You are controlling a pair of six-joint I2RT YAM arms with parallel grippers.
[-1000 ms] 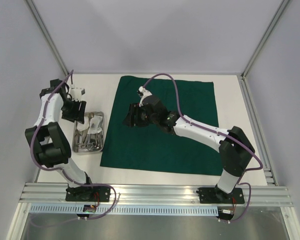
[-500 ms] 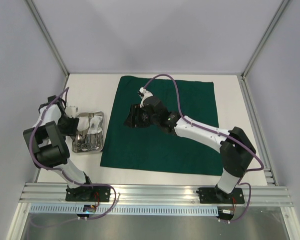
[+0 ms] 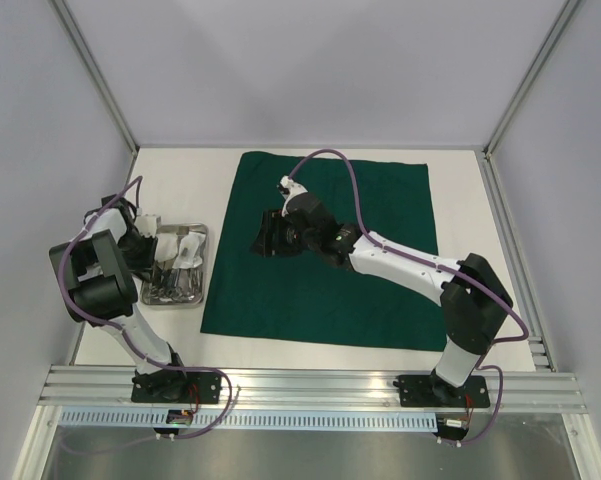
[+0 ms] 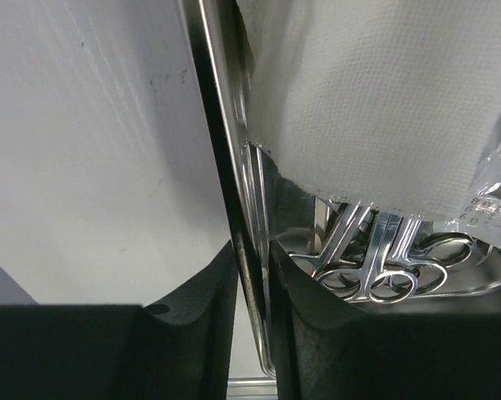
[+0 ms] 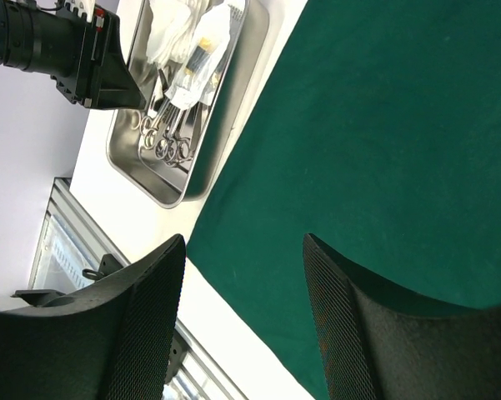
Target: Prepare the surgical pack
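One green drape (image 3: 310,300), one tray (image 3: 176,302) — steel

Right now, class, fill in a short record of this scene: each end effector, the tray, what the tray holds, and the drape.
Left end effector: closed on the left rim of the steel tray, one finger inside, one outside
Right end effector: open, empty, over the green drape
Steel tray: left of the drape, close beside its edge
Tray contents: ring-handled instruments with white gauze lying over them
Drape: spread flat, no instruments on it
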